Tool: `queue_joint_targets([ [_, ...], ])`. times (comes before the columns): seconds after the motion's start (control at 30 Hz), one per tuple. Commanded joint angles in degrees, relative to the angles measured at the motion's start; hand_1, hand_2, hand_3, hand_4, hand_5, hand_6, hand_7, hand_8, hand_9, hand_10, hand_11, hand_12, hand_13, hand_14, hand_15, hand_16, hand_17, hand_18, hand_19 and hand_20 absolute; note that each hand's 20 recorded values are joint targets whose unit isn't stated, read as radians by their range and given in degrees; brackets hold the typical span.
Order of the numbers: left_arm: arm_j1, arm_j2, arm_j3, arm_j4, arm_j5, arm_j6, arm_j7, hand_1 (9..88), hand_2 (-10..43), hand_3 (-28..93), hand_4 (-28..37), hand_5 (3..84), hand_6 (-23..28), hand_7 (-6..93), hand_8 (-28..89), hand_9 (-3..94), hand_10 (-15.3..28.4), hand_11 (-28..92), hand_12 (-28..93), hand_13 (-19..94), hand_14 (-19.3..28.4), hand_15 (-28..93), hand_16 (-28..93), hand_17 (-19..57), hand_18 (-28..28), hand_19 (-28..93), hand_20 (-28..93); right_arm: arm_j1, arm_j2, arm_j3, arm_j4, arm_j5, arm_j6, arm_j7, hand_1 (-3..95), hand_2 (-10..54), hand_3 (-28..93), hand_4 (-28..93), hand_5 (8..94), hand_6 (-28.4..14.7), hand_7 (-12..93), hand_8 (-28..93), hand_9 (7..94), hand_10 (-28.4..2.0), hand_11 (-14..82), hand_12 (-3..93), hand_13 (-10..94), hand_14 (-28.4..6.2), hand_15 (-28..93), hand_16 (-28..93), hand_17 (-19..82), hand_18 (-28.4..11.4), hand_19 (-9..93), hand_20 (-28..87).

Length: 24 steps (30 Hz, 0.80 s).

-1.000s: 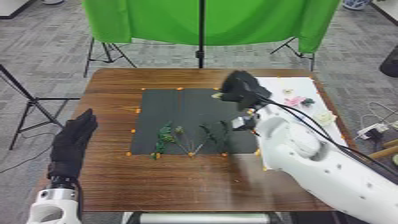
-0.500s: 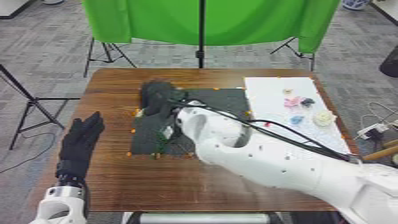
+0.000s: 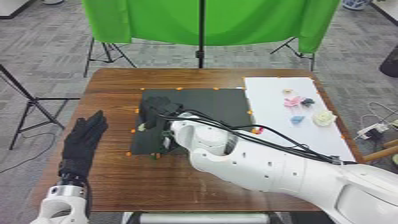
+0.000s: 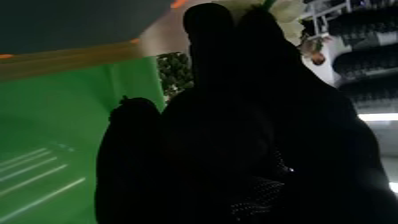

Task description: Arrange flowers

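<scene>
Cream flower (image 4: 289,11): located at the fingertips of the right hand (image 3: 158,107), at the left part of the dark grey mat (image 3: 222,107). Whether it touches the mat cannot be determined. A bit of green stem (image 4: 269,4) is visible at the fingertips.

Right hand: nearly straight fingers drawn together at the tips, judged to be pinching the flower by its stem; a further digit stands apart.

Handling, by judgement: very light, with soft petals that would crush or bend under pressure and a thin, fairly springy stem that may roll or slip between gloved fingers. Hold should be taken on the stem below the bloom, with a light pinch and no contact on the petals.

Green foliage (image 3: 157,155) lies at the near edge of the mat, partly obscured by the arm. On the white sheet (image 3: 266,87), to the right, lie a pink flower (image 3: 293,101), a dark flower (image 3: 307,101), a light blue flower (image 3: 297,120) and a pale yellow flower (image 3: 323,118).

Left hand (image 3: 83,140): empty, fingers extended, over the left side of the desk (image 3: 115,192).
</scene>
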Motion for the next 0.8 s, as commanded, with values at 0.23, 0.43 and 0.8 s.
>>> queue_joint_targets([
  [0.23,0.2,-0.39,0.23,0.59,0.52,-1.78,-1.04,17.0,12.4,61,-28.3,39.9,6.8,3.1,-5,35.0,11.7,5,11,25,14.9,5,5,-1.2,12.1,1,16,-0.8,2.0,1.3,-0.9,-1.4,-5.1,0.8,59.0,-9.5,52,-12,70.5,1.1,16,5,81.8,-10.9,7.9,35.2,93,-1.0,56,36,70,-7.3,93,52],
  [0.43,0.0,-0.32,0.25,0.68,0.72,-1.81,-1.58,16.6,11.9,63,-28.3,39.6,6.8,3.1,-5,34.8,11.7,5,11,25,14.9,5,5,-1.2,12.2,1,16,-1.6,3.0,3.8,-2.2,-0.7,-7.0,1.3,55.8,-9.5,57,-15,65.7,2.2,16,-7,79.2,-11.0,10.8,32.9,93,-1.1,56,35,69,-7.4,93,51],
  [0.8,0.5,-0.71,-0.08,0.38,1.34,-3.05,-1.97,17.2,9.4,63,-28.3,39.4,6.7,3.0,-5,34.6,11.5,5,11,25,15.1,5,5,-1.3,12.3,1,16,-8.9,16.4,20.3,-18.6,0.4,-5.3,6.2,47.4,-9.5,64,-17,57.2,1.3,13,-9,73.5,-13.3,17.8,22.8,91,-2.1,53,35,67,-8.1,93,49],
])
